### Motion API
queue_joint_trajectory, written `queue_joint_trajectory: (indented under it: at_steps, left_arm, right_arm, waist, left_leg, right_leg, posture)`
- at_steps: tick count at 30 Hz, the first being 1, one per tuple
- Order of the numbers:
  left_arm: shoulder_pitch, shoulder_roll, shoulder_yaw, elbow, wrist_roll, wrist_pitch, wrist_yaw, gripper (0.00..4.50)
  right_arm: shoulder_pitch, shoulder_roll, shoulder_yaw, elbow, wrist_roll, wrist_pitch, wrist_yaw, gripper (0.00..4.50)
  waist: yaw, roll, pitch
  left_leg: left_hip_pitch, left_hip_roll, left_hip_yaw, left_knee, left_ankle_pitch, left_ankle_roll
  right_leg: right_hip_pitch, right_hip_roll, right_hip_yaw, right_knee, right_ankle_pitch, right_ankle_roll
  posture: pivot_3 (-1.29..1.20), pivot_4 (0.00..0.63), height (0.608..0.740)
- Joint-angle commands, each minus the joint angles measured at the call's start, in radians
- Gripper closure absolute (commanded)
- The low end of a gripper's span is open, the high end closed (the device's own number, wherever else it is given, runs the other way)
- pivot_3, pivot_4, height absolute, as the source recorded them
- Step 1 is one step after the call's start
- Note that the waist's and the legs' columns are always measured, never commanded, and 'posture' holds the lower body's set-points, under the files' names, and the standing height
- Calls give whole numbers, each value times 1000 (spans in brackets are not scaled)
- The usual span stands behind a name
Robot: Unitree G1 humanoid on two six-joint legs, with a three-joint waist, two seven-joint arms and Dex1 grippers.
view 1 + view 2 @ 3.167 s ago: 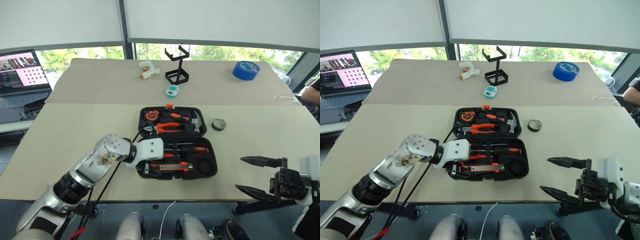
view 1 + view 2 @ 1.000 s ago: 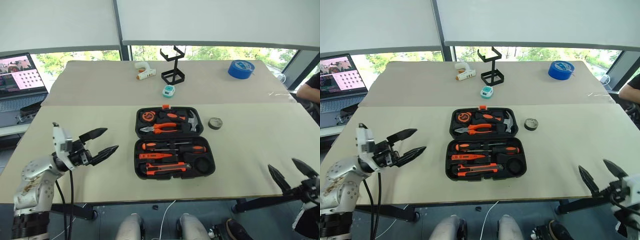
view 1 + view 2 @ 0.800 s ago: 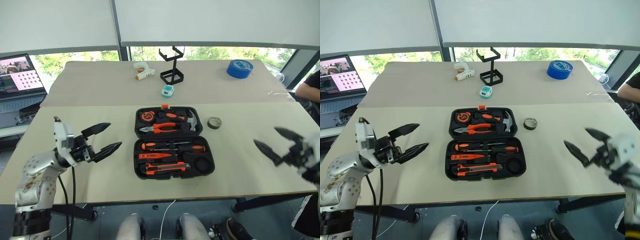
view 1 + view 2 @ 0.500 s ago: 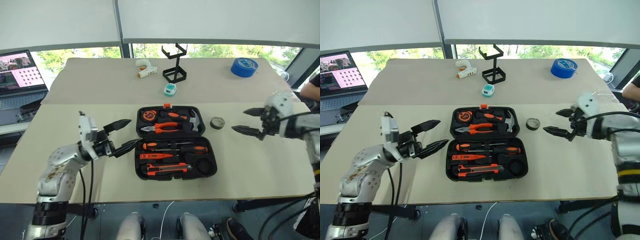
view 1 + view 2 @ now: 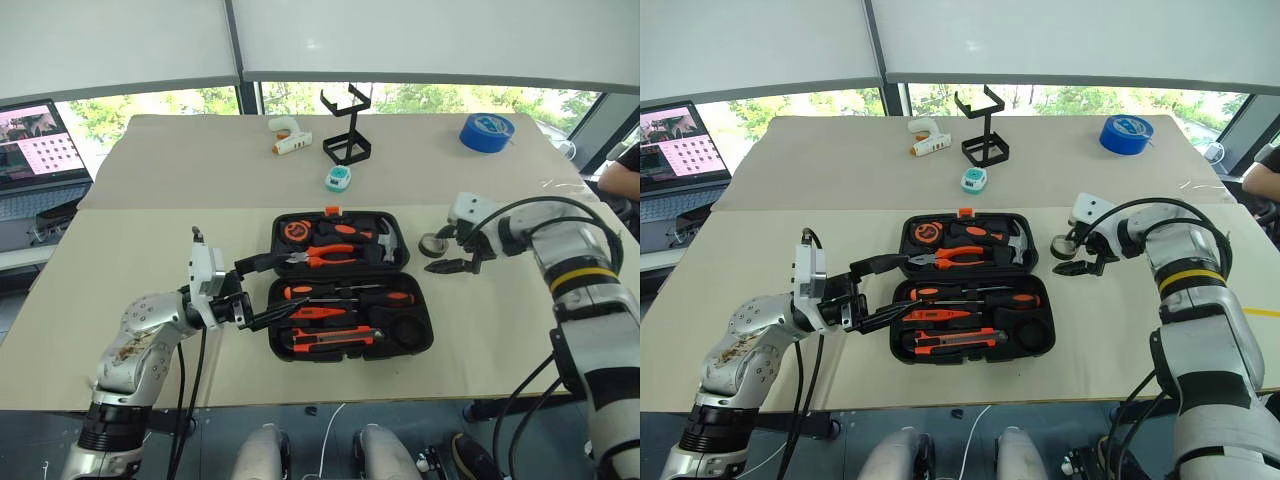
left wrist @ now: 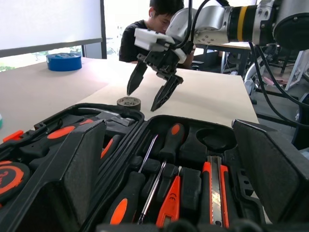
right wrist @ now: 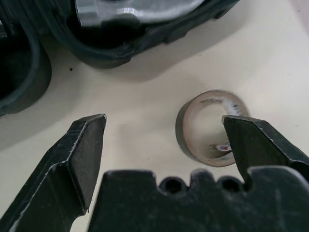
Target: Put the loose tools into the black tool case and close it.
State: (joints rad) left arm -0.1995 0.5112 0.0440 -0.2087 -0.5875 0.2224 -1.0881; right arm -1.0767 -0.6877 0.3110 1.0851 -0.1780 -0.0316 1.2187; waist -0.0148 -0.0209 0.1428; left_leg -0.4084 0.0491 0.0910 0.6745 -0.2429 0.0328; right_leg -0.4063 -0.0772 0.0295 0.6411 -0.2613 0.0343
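The black tool case (image 5: 415, 300) lies open in the middle of the near table. Two screwdrivers (image 5: 350, 295), a tester pen (image 5: 312, 312) and a utility knife (image 5: 335, 336) sit in its near half. The small dark grey tape roll (image 7: 212, 126) lies flat on the table just right of the case. My right gripper (image 5: 1060, 255) hangs open over it, pointing down. One of its fingertips (image 7: 256, 140) is at the roll's rim and the other stands well clear. My left gripper (image 5: 290, 285) is open and level, with its fingers reaching over the case's left edge.
Pliers, a hammer and a tape measure fill the case's far half (image 5: 340, 242). On the far table stand a black wire stand (image 5: 348, 130), a white glue gun (image 5: 285, 143), a small teal object (image 5: 340, 179) and a blue tape roll (image 5: 487, 131). A laptop (image 5: 35, 140) is at far left, a person (image 5: 625, 165) at right.
My right arm has swung from over the table's right side in to the left, down over the tape roll. My left gripper has moved right to the case's left edge.
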Motion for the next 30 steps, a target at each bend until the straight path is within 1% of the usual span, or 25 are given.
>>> queue_joint_trajectory:
  at_steps: [1,4,9,10,13,15,16,17,18,19,21,22,23,26,29,30]
  left_arm:
    - [-2,5,-4,-33,0,-21,-13,0]
    - [-7,3,-12,-23,5,-26,-19,0]
    - [-7,1,-23,-15,16,-34,-31,0]
    - [-4,2,-23,-15,17,-36,-33,0]
    - [15,15,-24,-14,27,-48,-55,0]
    - [25,23,-25,-11,32,-57,-73,0]
    - [33,34,-25,-10,36,-66,-92,0]
    - [40,43,-26,-12,38,-72,-106,0]
    - [53,56,-28,-12,41,-83,-130,0]
    - [61,65,-29,-11,42,-91,-147,0]
    - [87,83,-29,-15,34,-104,-184,0]
    - [97,88,-29,-19,28,-106,-195,0]
    - [103,92,-29,-21,24,-108,-202,0]
    - [122,94,-32,-37,18,-107,-203,0]
    - [140,85,-36,-44,21,-108,-195,0]
    - [147,79,-42,-42,28,-115,-194,0]
  right_arm:
    - [-46,12,-1,58,-40,-8,-47,1445]
    - [-55,31,-7,98,-54,-28,-67,2409]
    - [-60,36,-3,134,-84,-70,-99,4193]
    - [-61,35,-7,136,-85,-82,-103,4391]
    - [-81,15,-37,115,-61,-134,-62,4391]
    - [-95,7,-72,84,-14,-129,25,4391]
    - [-96,4,-96,19,42,-66,145,4391]
    - [-95,0,-113,-30,82,-19,232,4391]
    - [-59,-29,-91,-189,181,123,318,4391]
    - [-27,-53,-71,-311,253,229,369,4391]
    - [90,-172,20,-690,448,467,396,4391]
    - [138,-223,47,-830,508,545,396,4391]
    - [172,-259,61,-929,548,606,396,4391]
    - [259,-292,40,-1128,586,764,375,4391]
    - [343,-309,38,-1248,602,850,305,4391]
    - [379,-314,51,-1278,581,865,273,4391]
  waist:
    - [0,0,0]
    - [0,0,0]
    - [-1,0,0]
    - [-1,0,0]
    - [-1,1,0]
    - [-2,1,1]
    - [-2,2,1]
    - [-1,2,2]
    - [-3,3,3]
    - [-4,5,4]
    - [4,7,5]
    - [5,7,5]
    - [8,7,5]
    - [10,6,5]
    - [10,6,6]
    - [10,6,6]
  left_leg:
    - [0,0,0,0,0,0]
    - [0,0,0,0,0,0]
    - [0,0,0,0,0,0]
    - [0,0,0,0,0,0]
    - [1,0,0,0,0,0]
    - [0,0,1,0,0,0]
    - [0,0,1,0,0,0]
    - [0,0,1,0,0,0]
    - [0,0,1,0,0,0]
    - [1,1,0,0,0,0]
    - [0,2,-1,0,0,0]
    - [-1,3,-3,-1,0,0]
    - [-1,3,-5,-1,-1,-1]
    - [-2,3,-5,-1,-2,-2]
    - [-2,2,-5,1,-2,-2]
    - [-2,2,-5,2,-2,-2]
  right_leg:
    - [0,0,0,0,0,0]
    - [0,0,0,0,0,0]
    - [0,0,0,1,0,0]
    - [0,0,0,1,0,0]
    - [0,0,0,1,0,0]
    - [0,0,0,1,0,0]
    - [0,0,0,1,0,0]
    - [0,0,0,1,0,0]
    - [0,0,0,1,0,0]
    - [0,0,0,1,0,0]
    - [-1,0,0,2,0,0]
    - [-2,0,-1,2,0,0]
    - [-1,-1,-4,2,0,0]
    - [-1,-2,-6,0,-1,-1]
    - [-1,-3,-5,2,-1,-1]
    - [-1,-3,-5,2,-1,-1]
  posture:
    - [0,150,740]
    - [0,150,740]
    - [0,150,740]
    - [0,150,740]
    - [0,150,740]
    - [0,150,740]
    - [0,150,740]
    - [0,150,740]
    - [0,150,740]
    - [0,150,740]
    - [0,150,740]
    - [0,150,740]
    - [0,150,740]
    - [0,150,740]
    - [0,150,740]
    - [0,150,740]
